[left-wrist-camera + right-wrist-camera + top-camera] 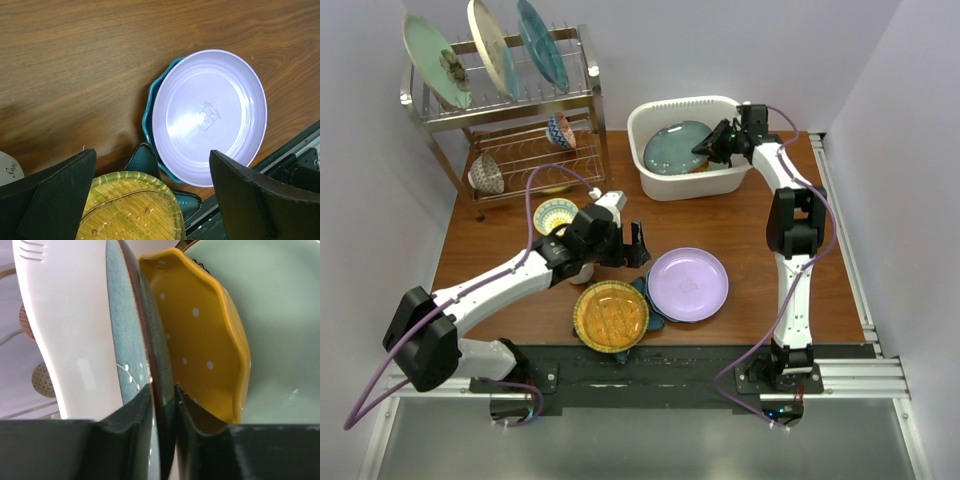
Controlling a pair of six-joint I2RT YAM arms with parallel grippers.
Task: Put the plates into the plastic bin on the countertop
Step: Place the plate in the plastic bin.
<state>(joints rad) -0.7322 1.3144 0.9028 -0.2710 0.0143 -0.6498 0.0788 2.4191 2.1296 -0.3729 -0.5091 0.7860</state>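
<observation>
The white plastic bin (655, 185) stands at the back of the countertop (500, 250). My right gripper (715, 145) is shut on the rim of the blue dotted plate (675, 148), held tilted inside the bin. In the right wrist view my right gripper (162, 392) pinches that rim (145, 340), with the yellow dotted plate (200, 330) and a mint plate (275, 315) behind it. My left gripper (635, 245) is open and empty above the lavender plate (688, 283), amber plate (610, 315) and a teal plate (655, 305) under them. The left wrist view shows the left gripper (151, 160) over the lavender (210, 115) and amber (130, 210) plates.
A steel wire rack (585, 95) at the back left holds three upright plates (492, 45) and small bowls (560, 130). A patterned bowl (555, 213) sits on the countertop by my left arm. A white mug (7, 170) is at the left wrist view's edge.
</observation>
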